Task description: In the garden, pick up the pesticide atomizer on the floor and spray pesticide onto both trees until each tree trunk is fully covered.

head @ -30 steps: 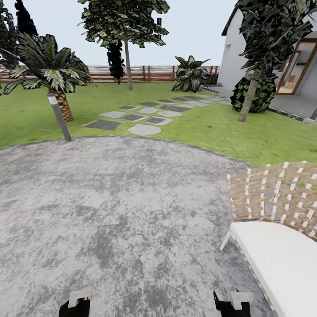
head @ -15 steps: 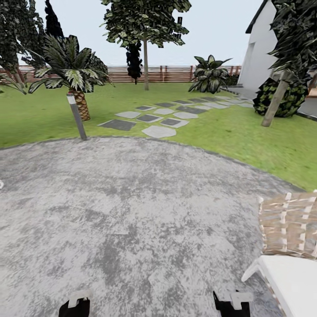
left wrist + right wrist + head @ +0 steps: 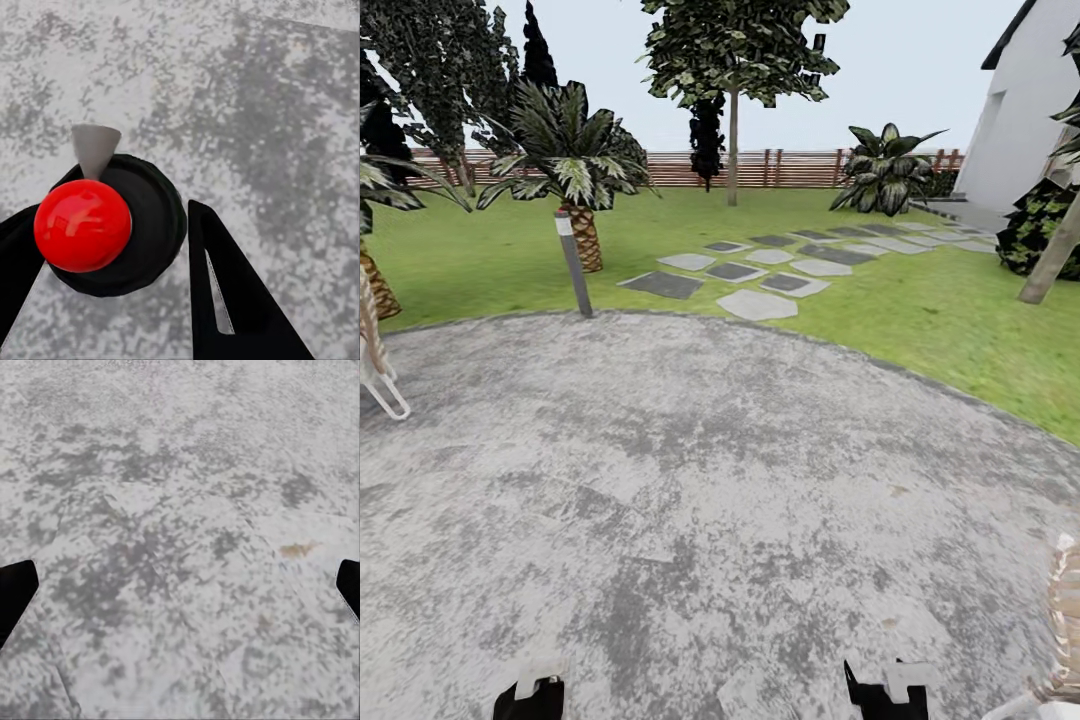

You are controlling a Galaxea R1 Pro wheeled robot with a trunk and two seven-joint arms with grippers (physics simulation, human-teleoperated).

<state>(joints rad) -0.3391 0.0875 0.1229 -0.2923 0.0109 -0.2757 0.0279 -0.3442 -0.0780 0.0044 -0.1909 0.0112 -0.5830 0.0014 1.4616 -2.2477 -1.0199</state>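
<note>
In the left wrist view my left gripper [image 3: 112,232] is shut on the pesticide atomizer [image 3: 112,225], a black body with a red ball top and a grey cone nozzle. Its black fingers [image 3: 225,292] flank the body above grey paving. My right gripper [image 3: 184,585] is open and holds nothing. Both grippers sit at the head view's lower edge, left [image 3: 530,695] and right [image 3: 885,690]. Across the garden lawn [image 3: 920,310] one tree [image 3: 735,40] rises before the fence, its trunk [image 3: 732,150] straight. A second, leaning tree trunk [image 3: 1048,262] stands at the right edge.
I stand on a round grey paved patio [image 3: 690,480]. A short bollard post [image 3: 572,262] and a palm [image 3: 575,170] mark its far left rim. Stepping stones [image 3: 760,275] cross the grass. A chair frame [image 3: 375,370] is at left, a woven lounger [image 3: 1060,620] at lower right, a house wall [image 3: 1025,110] beyond.
The head view has swung left, so everything slid right. The lounger has nearly left the picture and a chair frame has come in at left. Both grippers keep their places.
</note>
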